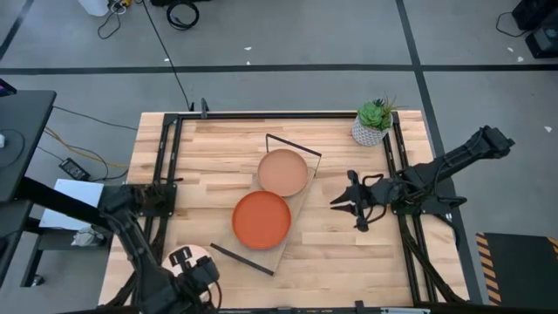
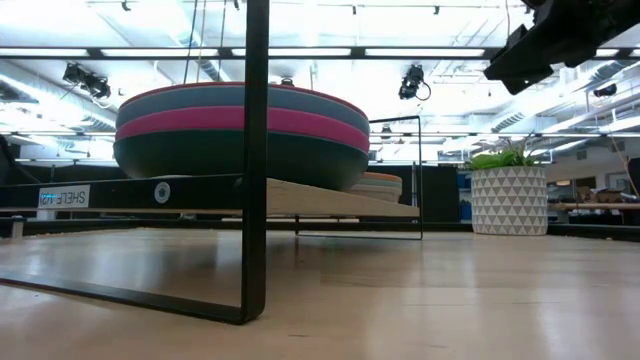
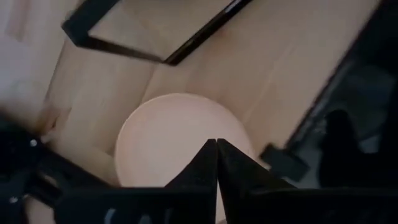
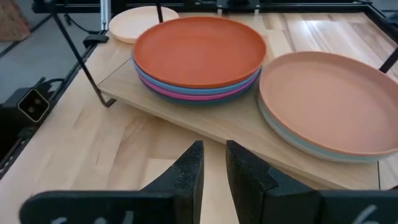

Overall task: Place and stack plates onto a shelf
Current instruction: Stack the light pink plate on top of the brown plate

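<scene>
The shelf [image 1: 301,202] lies slantwise in the middle of the table and bears two stacks of plates. One stack is topped by the orange-red plate [image 1: 261,219] [image 4: 199,48]. The other is topped by the tan plate [image 1: 282,172] [image 4: 336,99]. The pale cream plate [image 1: 202,251] [image 3: 168,137] lies flat on the table by the near left corner. My left gripper [image 1: 187,262] [image 3: 216,144] is shut above it. My right gripper [image 1: 336,202] [image 4: 214,165] hovers right of the shelf with a narrow gap between its fingers, holding nothing. My left gripper points down from above at the inner face of the pale cream plate [image 3: 199,134] with shut fingers. I cannot tell whether the fingertips touch it. The plate lies flat on the table.
A small potted plant [image 1: 373,122] [image 2: 510,198] stands near the far right corner. Black wire frames [image 1: 244,259] [image 2: 255,160] close both ends of the shelf. Bare tabletop [image 1: 340,253] lies between the shelf and the right arm.
</scene>
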Robot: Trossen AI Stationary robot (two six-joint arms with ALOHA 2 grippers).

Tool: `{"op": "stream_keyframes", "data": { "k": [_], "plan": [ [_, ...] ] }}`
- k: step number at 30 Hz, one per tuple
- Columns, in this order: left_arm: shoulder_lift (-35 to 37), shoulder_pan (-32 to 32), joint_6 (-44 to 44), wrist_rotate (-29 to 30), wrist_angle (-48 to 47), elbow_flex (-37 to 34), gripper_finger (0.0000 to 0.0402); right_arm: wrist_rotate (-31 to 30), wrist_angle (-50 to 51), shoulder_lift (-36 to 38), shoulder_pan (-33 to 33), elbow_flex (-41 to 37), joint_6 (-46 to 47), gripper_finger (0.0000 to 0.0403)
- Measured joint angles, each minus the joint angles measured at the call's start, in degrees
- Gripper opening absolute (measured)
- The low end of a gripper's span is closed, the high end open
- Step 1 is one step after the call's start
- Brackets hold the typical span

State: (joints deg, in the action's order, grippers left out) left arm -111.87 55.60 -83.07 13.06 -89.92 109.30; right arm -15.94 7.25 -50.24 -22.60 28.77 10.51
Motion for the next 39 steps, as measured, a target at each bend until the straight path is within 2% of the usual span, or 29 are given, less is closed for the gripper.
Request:
{"op": "stream_keyframes", "data": {
  "k": [5, 13, 16, 23, 29, 33, 39],
  "plan": [
    [0.55, -0.29, 1.70, -3.38, 4.54, -8.05, 0.0005, -0.02, -0.35, 0.00, -0.39, 0.00, 0.39, 0.0074],
    [2.38, -0.32, -2.77, -4.35, 24.87, -20.99, 0.0018, 0.11, -0.38, 0.00, -0.39, 0.00, 1.55, 0.0074],
    [2.36, -1.08, -7.31, -4.88, 28.29, -24.79, 0.0043, 0.42, -0.39, 0.00, -0.39, 0.00, 1.55, 0.0074],
    [2.38, -3.90, -13.45, -6.20, 32.77, -28.52, 0.0137, 0.46, -0.37, 0.00, -0.39, -0.02, 1.57, 0.0074],
    [2.00, -6.06, -15.69, -11.17, 37.25, -31.58, 0.0185, 0.57, -0.22, -0.13, -0.39, -0.02, 1.59, 0.0074],
    [1.55, -6.16, -16.78, -14.17, 39.62, -32.92, 0.0185, 0.59, 0.10, -0.42, -0.67, -0.03, 1.59, 0.0074],
    [-0.98, -5.45, -15.44, -18.15, 40.50, -33.14, 0.0157, 0.61, -0.02, -0.55, -1.51, -0.04, 1.61, 0.0074]
  ]
}}
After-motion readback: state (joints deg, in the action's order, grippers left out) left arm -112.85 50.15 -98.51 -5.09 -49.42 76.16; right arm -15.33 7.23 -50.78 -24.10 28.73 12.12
